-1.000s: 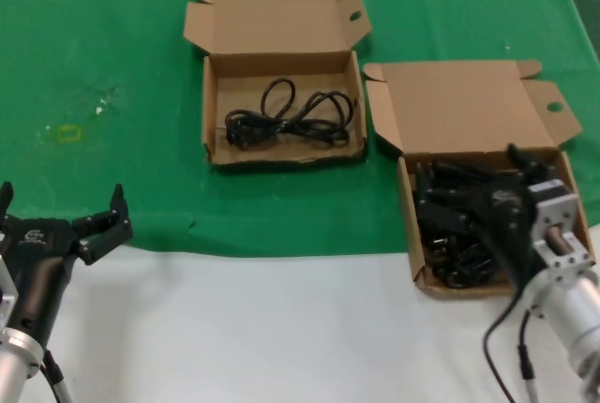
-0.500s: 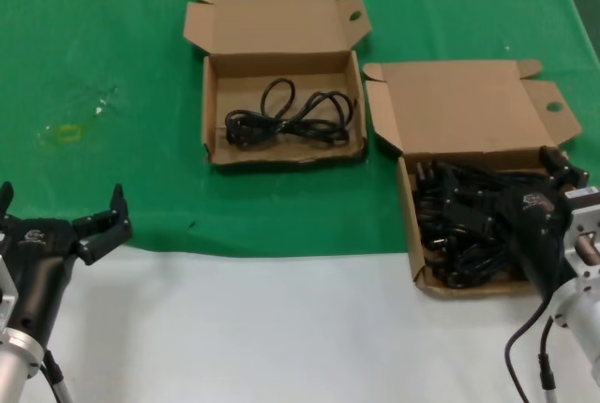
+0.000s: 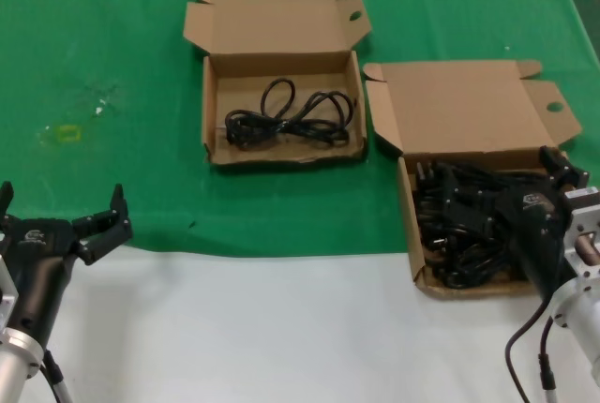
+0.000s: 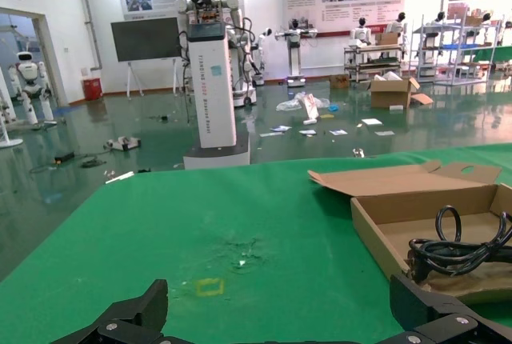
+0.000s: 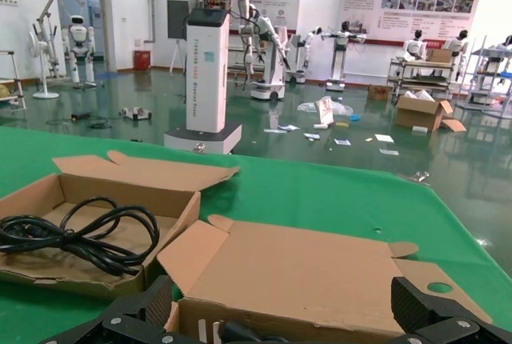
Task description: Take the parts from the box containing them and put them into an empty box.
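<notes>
**Right gripper over the full box, left gripper idle at the counter's edge**

The right gripper [image 3: 548, 183] sat low over the near right corner of the box of cords [image 3: 410, 225], its fingers [image 5: 444, 312] spread wide apart with nothing between them. Beneath it lay the parts [image 3: 459, 225], a dense tangle of black power cords and plugs filling the tray. That box's lid [image 3: 464, 108] stood folded back. Just beside it, farther and to the left on the green mat [image 3: 112, 47], the second box [image 3: 214, 155] sat open with one looped black cord [image 3: 286, 117] inside. The left gripper [image 3: 61, 216] waited well apart at the near left, above the white counter [image 3: 262, 328] edge, wide open and holding nothing.
</notes>
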`<state>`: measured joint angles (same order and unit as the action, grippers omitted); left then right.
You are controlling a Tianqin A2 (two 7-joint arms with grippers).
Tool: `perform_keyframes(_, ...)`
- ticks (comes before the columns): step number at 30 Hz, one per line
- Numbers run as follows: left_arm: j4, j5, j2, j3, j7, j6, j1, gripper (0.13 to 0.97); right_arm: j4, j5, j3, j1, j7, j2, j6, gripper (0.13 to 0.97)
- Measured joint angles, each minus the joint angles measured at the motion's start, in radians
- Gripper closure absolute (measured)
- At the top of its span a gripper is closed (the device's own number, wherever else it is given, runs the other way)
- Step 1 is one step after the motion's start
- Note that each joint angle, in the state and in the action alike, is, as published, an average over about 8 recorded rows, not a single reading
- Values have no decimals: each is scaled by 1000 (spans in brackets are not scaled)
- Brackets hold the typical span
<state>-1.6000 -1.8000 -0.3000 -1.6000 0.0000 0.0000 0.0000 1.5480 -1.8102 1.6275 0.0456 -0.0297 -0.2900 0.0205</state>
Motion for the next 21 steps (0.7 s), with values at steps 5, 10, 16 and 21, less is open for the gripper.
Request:
perform_keyframes(5, 0, 0, 0, 0, 0, 0, 0, 132, 0, 0, 0, 0, 0, 0, 0, 129)
perform_keyframes(10, 0, 0, 0, 0, 0, 0, 0, 132, 0, 0, 0, 0, 0, 0, 0, 129)
perform_keyframes(16, 0, 0, 0, 0, 0, 0, 0, 132, 0, 0, 0, 0, 0, 0, 0, 129)
perform_keyframes(21, 0, 0, 0, 0, 0, 0, 0, 132, 0, 0, 0, 0, 0, 0, 0, 129)
